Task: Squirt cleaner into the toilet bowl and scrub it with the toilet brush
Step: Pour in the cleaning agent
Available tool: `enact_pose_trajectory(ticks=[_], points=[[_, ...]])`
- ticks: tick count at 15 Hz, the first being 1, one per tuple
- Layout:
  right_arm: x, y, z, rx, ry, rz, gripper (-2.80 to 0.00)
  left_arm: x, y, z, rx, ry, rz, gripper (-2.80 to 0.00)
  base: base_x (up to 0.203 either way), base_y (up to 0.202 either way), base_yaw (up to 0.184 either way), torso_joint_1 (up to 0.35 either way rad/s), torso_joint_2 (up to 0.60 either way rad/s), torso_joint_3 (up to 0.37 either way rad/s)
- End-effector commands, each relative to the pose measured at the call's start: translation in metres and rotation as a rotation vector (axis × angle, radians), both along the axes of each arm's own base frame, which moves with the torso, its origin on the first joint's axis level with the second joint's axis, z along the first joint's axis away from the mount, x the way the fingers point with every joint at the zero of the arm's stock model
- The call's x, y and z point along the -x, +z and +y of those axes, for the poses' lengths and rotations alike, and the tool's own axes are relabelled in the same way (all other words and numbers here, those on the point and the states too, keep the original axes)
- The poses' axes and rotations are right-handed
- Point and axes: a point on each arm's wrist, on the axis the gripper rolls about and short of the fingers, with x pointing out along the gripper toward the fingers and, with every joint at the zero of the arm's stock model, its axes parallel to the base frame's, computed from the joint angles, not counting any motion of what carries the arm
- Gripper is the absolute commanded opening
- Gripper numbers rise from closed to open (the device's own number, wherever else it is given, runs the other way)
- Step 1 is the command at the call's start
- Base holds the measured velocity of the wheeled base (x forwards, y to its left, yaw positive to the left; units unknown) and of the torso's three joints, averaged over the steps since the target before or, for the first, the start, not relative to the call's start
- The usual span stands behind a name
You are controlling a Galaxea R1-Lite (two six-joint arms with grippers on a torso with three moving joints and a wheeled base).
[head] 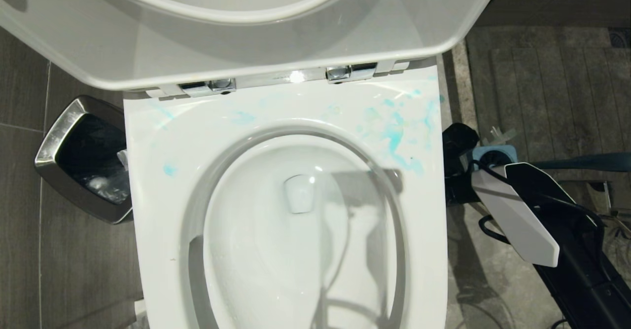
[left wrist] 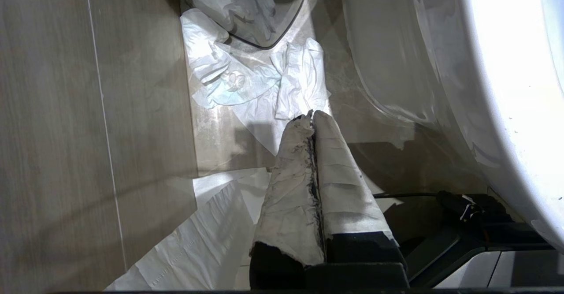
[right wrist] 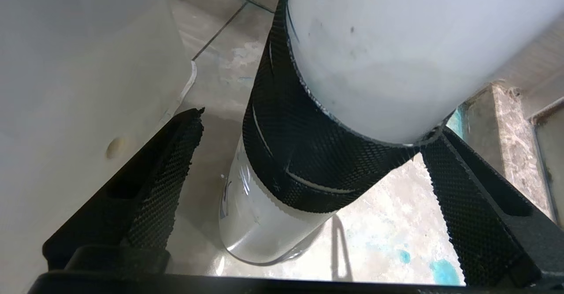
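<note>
Right gripper [right wrist: 315, 126]: the fingers [right wrist: 167, 175] are spread wide and pointed roughly level, slightly upward, beside the toilet. They grip nothing.

The cleaner [right wrist: 374, 65] stands in the gap between the two fingers, base on the floor tiles. Its long axis runs roughly across the fingers' own direction, base below them and upper body above. The cap is out of view, so where the nozzle points cannot be told. A black mesh sleeve [right wrist: 299, 153] wraps the bottle's middle. One finger is clearly apart from the bottle – the other sits just beside it, and whether they touch cannot be told.

Around the right gripper:
- The toilet's white outer wall [right wrist: 66, 87] is close outside the free finger.
- Teal spots [right wrist: 443, 269] mark the floor beyond the bottle's base.

Head view: the right arm [head: 517, 210] reaches down alongside the toilet bowl [head: 157, 171], whose seat and lid are raised. Teal smears [head: 394, 136] lie on the rim on that arm's side. A blue-grey square holder [head: 508, 152] sits just beyond the arm's white cover.

Left gripper [left wrist: 310, 117]: the paper-wrapped fingers are pressed together and empty – low over the floor. Crumpled white tissues [left wrist: 246, 82] lie just ahead of its tips, the steel waste bin [left wrist: 246, 16] is further ahead, and the toilet base is at one side.
</note>
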Motion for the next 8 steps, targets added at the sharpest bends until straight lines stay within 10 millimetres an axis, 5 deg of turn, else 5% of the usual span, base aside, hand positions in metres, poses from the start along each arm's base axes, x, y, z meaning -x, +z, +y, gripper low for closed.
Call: enact_pose_trajectory(ticks=[1, 6, 7, 8], points=[[0.0014, 0.0039, 0.0001, 0.004, 0.006, -0.015, 0.0, -0.0001, 0.0001, 0.0, 0.0, 0.0, 0.001, -2.8, 0.0, 0.0, 0.0, 0.0, 0.0, 0.0], [0.0016, 0.0063, 0.0001, 0.008, 0.01, -0.011, 0.0, -0.0001, 0.0001, 0.0, 0.0, 0.0, 0.001, -2.8, 0.0, 0.0, 0.0, 0.0, 0.0, 0.0], [0.0016, 0.0061, 0.0, 0.006, 0.005, -0.01, -0.51, -0.0001, 0.0001, 0.0, 0.0, 0.0, 0.001, -2.8, 0.0, 0.0, 0.0, 0.0, 0.0, 0.0], [0.0017, 0.0061, -0.0001, 0.003, 0.001, -0.008, -2.8, -0.0001, 0.0001, 0.0, 0.0, 0.0, 0.001, -2.8, 0.0, 0.0, 0.0, 0.0, 0.0, 0.0]])
